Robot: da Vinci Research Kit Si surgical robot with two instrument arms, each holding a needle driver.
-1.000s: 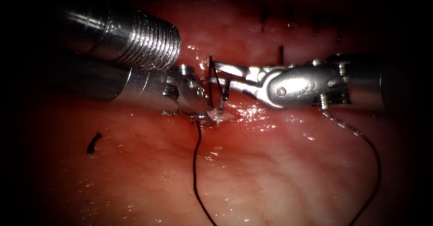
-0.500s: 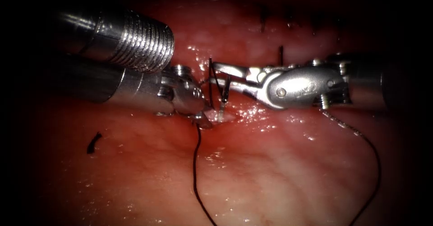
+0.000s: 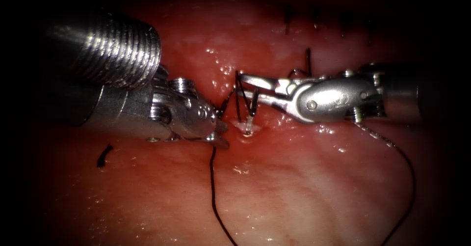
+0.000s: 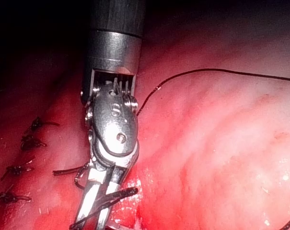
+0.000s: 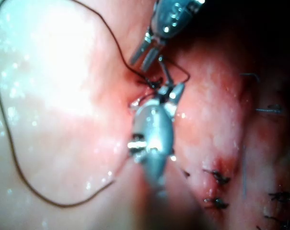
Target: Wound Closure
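Note:
On the red tissue (image 3: 294,192), my left tool (image 3: 220,134) lies left of the stitch site (image 3: 245,127). Its jaws are slightly open and empty, and the dark thread (image 3: 212,187) runs behind them toward the lower edge. From the right, my right tool (image 3: 241,86) reaches in with its jaws open and holding nothing. Thread loops (image 3: 239,98) wrap around these jaws and run down into the tissue. The left wrist view shows the right tool (image 4: 89,218) with thread (image 4: 111,194) crossing its open jaws. In the right wrist view the right tool (image 5: 168,91) faces the left tool (image 5: 142,58).
Finished stitches (image 3: 309,59) line the tissue behind the right tool, and also show as stitches (image 4: 25,141) and stitches (image 5: 216,177). A long slack thread (image 3: 409,177) curves from under the right tool's wrist. A cut thread end (image 3: 102,155) lies at the left.
My left tool has drawn back to the left. The right tool shifted slightly right and down, with the loops still around its open jaws.

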